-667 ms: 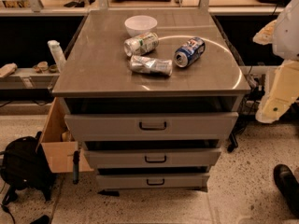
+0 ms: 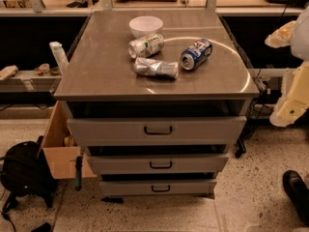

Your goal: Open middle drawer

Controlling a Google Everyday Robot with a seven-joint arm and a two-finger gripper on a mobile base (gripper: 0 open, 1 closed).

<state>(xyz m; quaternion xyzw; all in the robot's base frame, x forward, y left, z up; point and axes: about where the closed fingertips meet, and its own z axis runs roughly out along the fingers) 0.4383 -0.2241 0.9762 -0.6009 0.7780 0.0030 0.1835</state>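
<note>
- Nearest me, bottom right, a dark rounded shape (image 2: 295, 190) is cut off by the frame edge; I can't say what it is.
- Left on the floor, I've got a black backpack (image 2: 20, 175) partly out of frame, with a cardboard box (image 2: 60, 151) half hidden beside the cabinet.
- The middle drawer (image 2: 157, 164) sits between the lowest drawer (image 2: 159, 187) and the top drawer (image 2: 157, 130). There's a dark gap above its front, and its inside is hidden.
- The gripper (image 2: 285, 112) hangs at the right edge, well apart from the drawers. It's spread wide open.
- On the tabletop (image 2: 96, 76), a crushed silver can (image 2: 155, 67), a blue can (image 2: 195, 53) and a pale can (image 2: 146, 45); I can't read any of the labels.
- Farthest back, a white bowl (image 2: 146, 25).
</note>
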